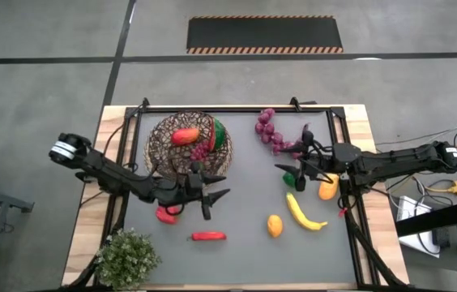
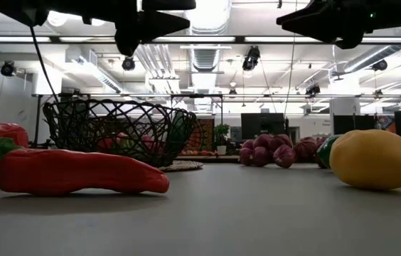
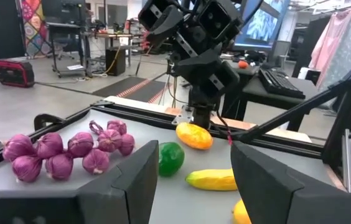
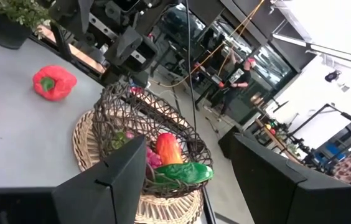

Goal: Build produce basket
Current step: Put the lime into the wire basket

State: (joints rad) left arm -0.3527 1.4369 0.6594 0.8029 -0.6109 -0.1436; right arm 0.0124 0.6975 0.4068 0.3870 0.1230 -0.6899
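Progress: judged partly done; some produce sits in the basket, most lies outside it on the grey table mat (image 1: 245,203).
Basket: round shallow dark brown woven wicker basket (image 1: 162,143), at the mat's far left corner, on a pale woven mat.
Basket contents: an orange-red fruit (image 1: 185,136), a watermelon slice with green rind (image 1: 218,132), a small purple grape bunch (image 1: 201,151).
Left to load, near the basket: red bell pepper (image 1: 165,215) and red chili (image 1: 208,236), both on its near side.
Left to load, well right of the basket: a string of purple onions, green pepper (image 1: 292,178), orange-yellow fruit (image 1: 328,189), yellow banana (image 1: 303,213), small orange fruit (image 1: 275,225).
Left gripper (image 1: 216,188): just beside the basket's near edge, fingers parted, holding nothing.
Right gripper (image 1: 287,173): over the green pepper, fingers apart, empty.
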